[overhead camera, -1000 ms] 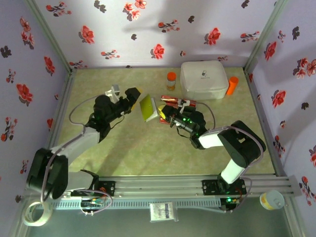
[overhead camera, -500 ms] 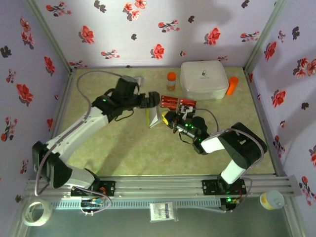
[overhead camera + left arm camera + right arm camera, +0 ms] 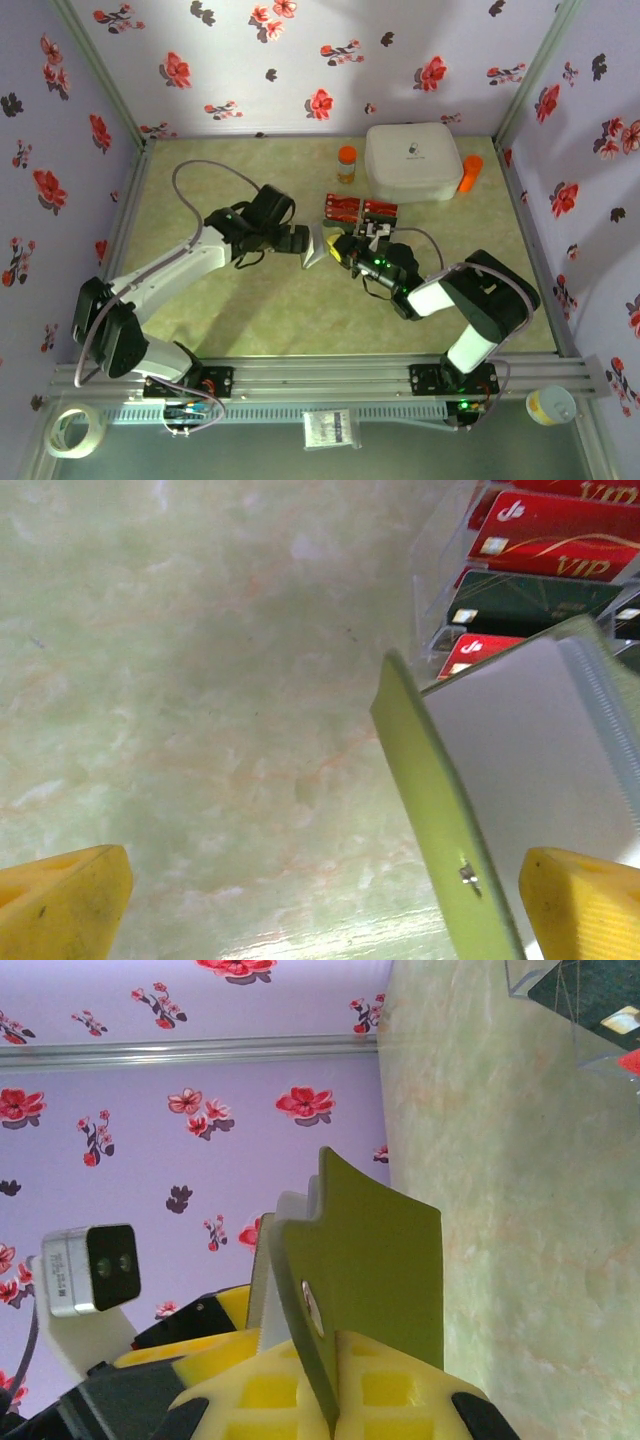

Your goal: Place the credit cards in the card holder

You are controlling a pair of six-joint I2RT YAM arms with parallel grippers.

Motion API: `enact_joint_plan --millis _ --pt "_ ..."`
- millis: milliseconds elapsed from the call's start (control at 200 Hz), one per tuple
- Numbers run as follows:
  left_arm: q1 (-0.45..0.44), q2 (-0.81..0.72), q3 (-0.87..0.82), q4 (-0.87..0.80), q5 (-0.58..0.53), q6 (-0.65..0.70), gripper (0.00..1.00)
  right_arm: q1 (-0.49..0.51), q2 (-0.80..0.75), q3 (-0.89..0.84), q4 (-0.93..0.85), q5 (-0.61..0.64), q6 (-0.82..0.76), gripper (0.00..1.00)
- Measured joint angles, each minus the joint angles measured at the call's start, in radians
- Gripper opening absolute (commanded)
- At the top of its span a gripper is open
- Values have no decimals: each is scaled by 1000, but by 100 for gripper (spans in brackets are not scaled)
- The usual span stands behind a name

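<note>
Right gripper (image 3: 335, 1400) is noted closed narrowly on the card holder (image 3: 365, 1250), whose olive cover is pinched edge-on between the two yellow pads (image 3: 270, 1390). From that grip the holder is projected straight out past the fingertips, its long axis in line with the fingers. A pale inner sleeve is seen splayed a little off the cover on the side turned from the table (image 3: 520, 1210). The holder is thus carried partly unfolded rather than flat. Left gripper (image 3: 325, 900) is recorded wide open, with its yellow fingertips (image 3: 60, 905) set far apart. The holder is placed between them, close against one fingertip and well apart from the other. Whether that near fingertip is touching the sleeve cannot be told, since the sleeve's edge is hidden behind it. In the left wrist view the green edge of the holder is run diagonally away from the gripper, with the pale sleeve face turned toward the nearer fingertip. The credit cards (image 3: 560, 550) are found ahead of the left gripper, beyond the holder. Red and dark cards are stacked overlapping in a clear tray (image 3: 440, 590) and stand tilted in its slots. In the top view the two grippers are met nose to nose across the holder.
</note>
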Motion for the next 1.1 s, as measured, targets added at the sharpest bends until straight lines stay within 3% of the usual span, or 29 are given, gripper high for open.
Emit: enact_joint_plan --millis 575,1100 --pt "-2 70 -77 17 -31 7 100 70 67 -26 3 43 -40 0" --pt "-67 226 -95 13 -69 55 100 190 108 -133 6 271 -105 0"
